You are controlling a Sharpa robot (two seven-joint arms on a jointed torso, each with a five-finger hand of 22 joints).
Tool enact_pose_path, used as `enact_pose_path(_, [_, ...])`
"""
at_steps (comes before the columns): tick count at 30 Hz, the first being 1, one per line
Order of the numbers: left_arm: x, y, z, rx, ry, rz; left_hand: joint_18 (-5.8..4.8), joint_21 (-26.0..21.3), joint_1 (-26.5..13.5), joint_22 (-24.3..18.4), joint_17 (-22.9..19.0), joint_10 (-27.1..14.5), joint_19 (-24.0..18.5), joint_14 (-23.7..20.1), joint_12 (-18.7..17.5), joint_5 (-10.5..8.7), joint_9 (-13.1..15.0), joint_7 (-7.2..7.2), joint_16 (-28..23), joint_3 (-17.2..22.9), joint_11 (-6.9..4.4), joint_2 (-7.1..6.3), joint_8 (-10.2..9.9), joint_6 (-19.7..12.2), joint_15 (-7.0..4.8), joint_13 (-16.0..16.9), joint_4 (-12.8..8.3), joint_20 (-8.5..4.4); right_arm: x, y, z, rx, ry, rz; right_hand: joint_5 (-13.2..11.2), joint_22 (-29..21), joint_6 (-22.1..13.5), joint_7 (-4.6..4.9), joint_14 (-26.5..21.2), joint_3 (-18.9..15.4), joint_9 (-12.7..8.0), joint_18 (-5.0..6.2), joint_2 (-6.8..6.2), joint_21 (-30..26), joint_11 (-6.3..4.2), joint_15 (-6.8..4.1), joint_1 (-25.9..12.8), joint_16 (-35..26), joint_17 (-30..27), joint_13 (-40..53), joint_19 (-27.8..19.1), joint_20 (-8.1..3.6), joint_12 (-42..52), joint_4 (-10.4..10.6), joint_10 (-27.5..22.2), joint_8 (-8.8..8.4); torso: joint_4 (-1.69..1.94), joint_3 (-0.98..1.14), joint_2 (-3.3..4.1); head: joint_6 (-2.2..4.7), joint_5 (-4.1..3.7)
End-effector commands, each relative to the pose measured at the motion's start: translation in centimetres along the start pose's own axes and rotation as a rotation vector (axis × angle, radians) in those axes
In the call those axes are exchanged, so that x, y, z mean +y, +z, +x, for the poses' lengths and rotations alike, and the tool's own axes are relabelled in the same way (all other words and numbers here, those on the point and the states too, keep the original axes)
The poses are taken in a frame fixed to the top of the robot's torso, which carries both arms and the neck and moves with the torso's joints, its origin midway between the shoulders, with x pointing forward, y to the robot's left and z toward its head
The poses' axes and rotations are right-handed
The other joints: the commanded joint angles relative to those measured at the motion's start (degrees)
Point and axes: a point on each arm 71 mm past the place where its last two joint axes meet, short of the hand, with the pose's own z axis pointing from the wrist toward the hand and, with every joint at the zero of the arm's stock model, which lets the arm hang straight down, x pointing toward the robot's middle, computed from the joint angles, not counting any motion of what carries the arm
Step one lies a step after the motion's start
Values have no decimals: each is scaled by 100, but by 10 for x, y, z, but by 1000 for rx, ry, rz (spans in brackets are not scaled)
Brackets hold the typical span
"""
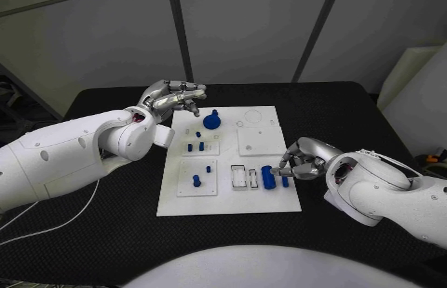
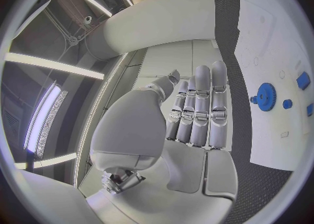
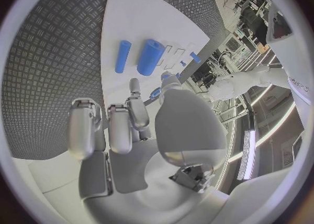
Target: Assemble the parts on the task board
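Observation:
The white task board [image 1: 265, 117] lies in the middle of the black table. A blue gear [image 1: 212, 120] stands near its far end, also seen in the left wrist view [image 2: 266, 97]. My left hand [image 1: 173, 97] hovers over the board's far left corner with straight fingers [image 2: 199, 103] and holds nothing. A thick blue cylinder [image 1: 268, 177] and a thin blue peg [image 1: 285, 181] lie at the board's near right. My right hand [image 1: 303, 159] hangs just beside them with half-curled fingers [image 3: 118, 127] and is empty. The cylinder [image 3: 150, 56] and peg [image 3: 122, 55] lie ahead of its fingertips.
Small blue pegs [image 1: 196, 147] stand in a square plate at the board's left middle, and two more [image 1: 196, 180] in the plate nearer me. Two empty rectangular slots [image 1: 238, 176] sit left of the cylinder. Black table [image 1: 112, 236] surrounds the board.

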Motion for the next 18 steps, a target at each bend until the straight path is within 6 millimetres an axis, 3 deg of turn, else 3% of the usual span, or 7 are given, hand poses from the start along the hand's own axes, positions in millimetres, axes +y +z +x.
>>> enact_pose_path(1, [-2, 0, 0, 1, 6, 22, -29, -29, -43, -5, -5, -40, -18, -32, 17, 10, -8, 36, -20, -38, -11, 7, 21, -10, 21, -7, 10, 15, 0, 1, 4, 24, -30, 21, -28, 283, -45, -12, 358, -45, 16, -34, 25, 38, 4, 52, -23, 37, 213, 15, 82, 26, -16, 6, -16, 26, -12, 2, 7, -7, 40])
enact_pose_path(18, [-1, 0, 0, 3, 4, 18, -29, -29, -43, -5, -5, -40, -18, -32, 17, 10, -8, 36, -20, -38, -11, 7, 21, -10, 21, -7, 10, 15, 8, 9, 21, 61, -29, 2, -31, 332, -77, -12, 378, -95, 93, -44, 94, 69, 7, 57, 43, 94, 322, 77, 99, 33, 4, -1, -4, 85, -7, -2, 19, -62, 87])
